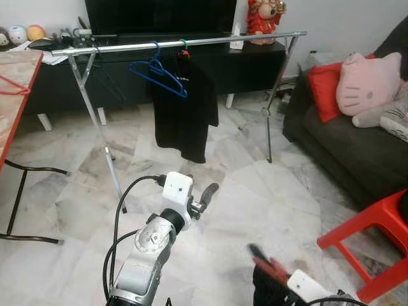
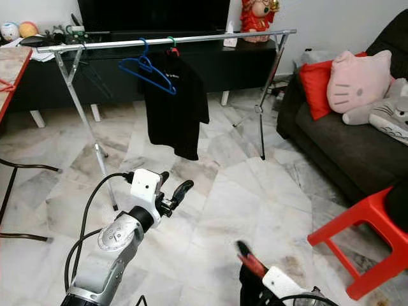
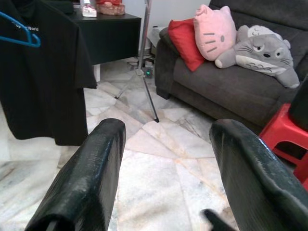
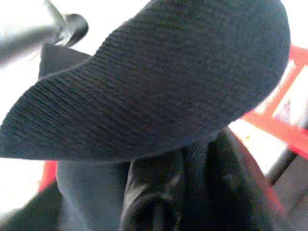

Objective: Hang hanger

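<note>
Left claw (image 3: 163,178): fingers spread wide, empty, raised toward the rail.
Right claw (image 1: 271,271): low, grips a red hanger carrying black cloth (image 4: 159,120).
Silver metal clothes rail (image 1: 255,38): holds blue plastic hanger (image 1: 159,75) beside black T-shirt (image 1: 185,108).

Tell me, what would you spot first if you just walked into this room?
Probably the black T-shirt hanging from the long silver clothes rail in the middle, with an empty blue hanger beside it. Next, the pink cat cushion on the dark sofa at the right, and the robot's open left pincer raised in front.
</note>
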